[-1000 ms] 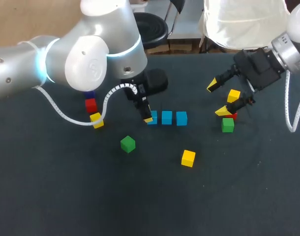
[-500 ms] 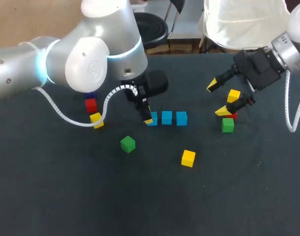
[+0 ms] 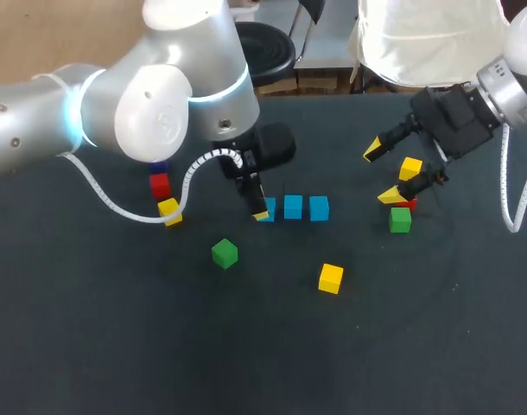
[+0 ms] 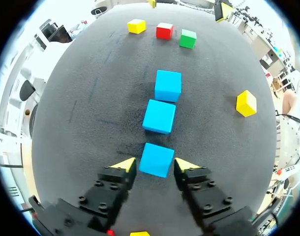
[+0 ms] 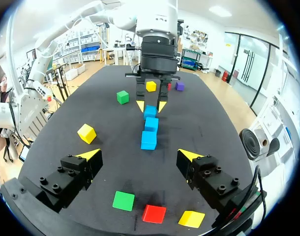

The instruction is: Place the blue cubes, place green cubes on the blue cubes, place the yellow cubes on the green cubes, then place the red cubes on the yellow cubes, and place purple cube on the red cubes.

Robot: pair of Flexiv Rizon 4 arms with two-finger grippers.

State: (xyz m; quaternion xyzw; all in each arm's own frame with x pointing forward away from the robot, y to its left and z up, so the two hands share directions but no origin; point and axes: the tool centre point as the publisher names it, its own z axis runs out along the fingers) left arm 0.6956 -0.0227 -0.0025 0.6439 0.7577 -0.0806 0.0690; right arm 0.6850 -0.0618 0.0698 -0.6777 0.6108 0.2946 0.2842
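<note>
Three blue cubes lie in a row mid-table: the left blue cube (image 3: 269, 209), the middle blue cube (image 3: 293, 207) and the right blue cube (image 3: 319, 207). My left gripper (image 3: 260, 208) stands low over the left blue cube (image 4: 156, 160). In the left wrist view its fingertips (image 4: 124, 164) flank that cube with a thin gap on each side, so it is open. My right gripper (image 3: 382, 173) hangs wide open and empty above a yellow cube (image 3: 410, 169), a red cube (image 3: 408, 204) and a green cube (image 3: 400, 220).
A green cube (image 3: 225, 253) and a yellow cube (image 3: 330, 278) lie loose in front of the row. A red cube (image 3: 160, 185), a yellow cube (image 3: 169, 210) and a purple cube (image 5: 179, 85) sit to the left, under my left arm.
My left gripper's fingers have parted slightly from the left blue cube, which stays on the table. My right arm and the other cubes have not moved.
</note>
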